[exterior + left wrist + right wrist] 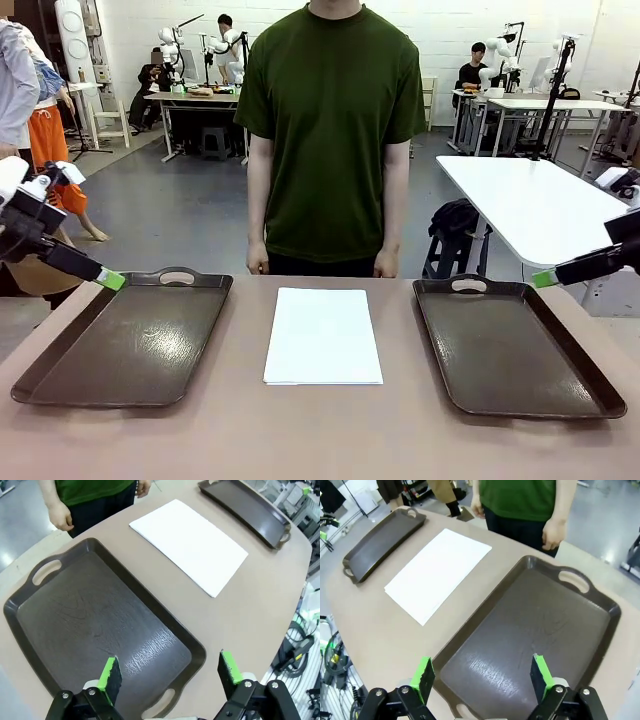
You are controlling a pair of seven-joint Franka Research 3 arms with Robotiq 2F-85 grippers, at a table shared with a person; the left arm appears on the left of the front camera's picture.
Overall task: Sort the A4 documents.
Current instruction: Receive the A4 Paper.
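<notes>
- A4 documents (pixel 323 335): white, flat on the table (pixel 320 440), midway between the two trays, touching neither, short edge towards the person (pixel 333 130).
- Well apart from both grippers, with a tray lying between the paper and each one.
- Left gripper (pixel 167 675): fingers spread wide, nothing between the green pads, raised off the table at the left tray (pixel 130 340); paper up and to the right past that tray in the left wrist view.
- Right gripper (pixel 480 677): likewise wide apart and holding nothing, raised at the right tray (pixel 515 345); paper up and to the left past that tray in the right wrist view.
- Counted: one neat white pile, number of sheets in it impossible to tell; two dark brown trays with cut-out handles, nothing lying in either; two grippers.
- Person's two hands (pixel 258 262) hanging at the far table edge, apart from the paper.
</notes>
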